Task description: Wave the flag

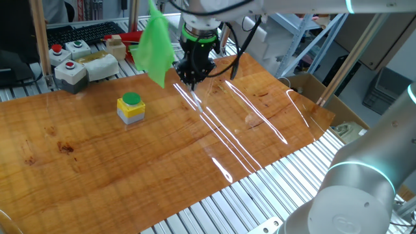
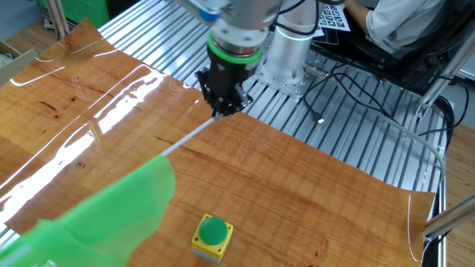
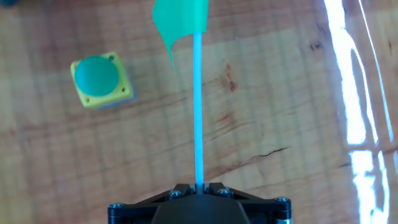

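Observation:
The flag is a bright green sheet on a long thin white stick. My gripper is shut on the lower end of the stick and holds the flag above the wooden table. In the other fixed view the gripper stands at the table's far edge, and the green sheet hangs low at the front left. In the hand view the stick runs straight up from the closed jaws to the sheet at the top edge.
A yellow box with a green button stands on the table left of the gripper; it also shows in the other fixed view and the hand view. Grey button boxes sit at the back left. A cardboard box stands at the right.

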Controlling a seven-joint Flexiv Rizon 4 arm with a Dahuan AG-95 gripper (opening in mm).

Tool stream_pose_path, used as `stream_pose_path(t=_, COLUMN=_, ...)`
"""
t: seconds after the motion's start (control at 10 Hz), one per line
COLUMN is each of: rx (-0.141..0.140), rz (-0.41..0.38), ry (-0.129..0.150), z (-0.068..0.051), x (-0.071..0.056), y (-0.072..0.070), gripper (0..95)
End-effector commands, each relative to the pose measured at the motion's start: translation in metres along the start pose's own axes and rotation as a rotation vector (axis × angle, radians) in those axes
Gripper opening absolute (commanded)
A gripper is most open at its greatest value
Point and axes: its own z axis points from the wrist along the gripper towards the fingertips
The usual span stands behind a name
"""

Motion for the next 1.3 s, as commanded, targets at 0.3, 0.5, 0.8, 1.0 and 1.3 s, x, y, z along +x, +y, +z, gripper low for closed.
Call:
stream_pose_path(t=0.3, rx=-0.098, rz=0.220, ry=0.021, z=0.002, x=0.007, y=0.001, gripper=0.0)
stream_pose_path(t=0.5, rx=-0.174, rz=0.407, ry=0.046, z=0.005, x=0.002, y=0.000, gripper=0.0)
stream_pose_path(t=0.8, rx=-0.144, rz=0.511, ry=0.049, z=0.007, x=-0.003, y=-0.001, gripper=0.0)
stream_pose_path(t=1.0, rx=-0.137, rz=0.600, ry=0.057, z=0.008, x=-0.004, y=-0.002, gripper=0.0)
stream_pose_path(t=1.3, rx=-0.130, rz=0.715, ry=0.059, z=0.008, x=-0.005, y=-0.002, gripper=0.0)
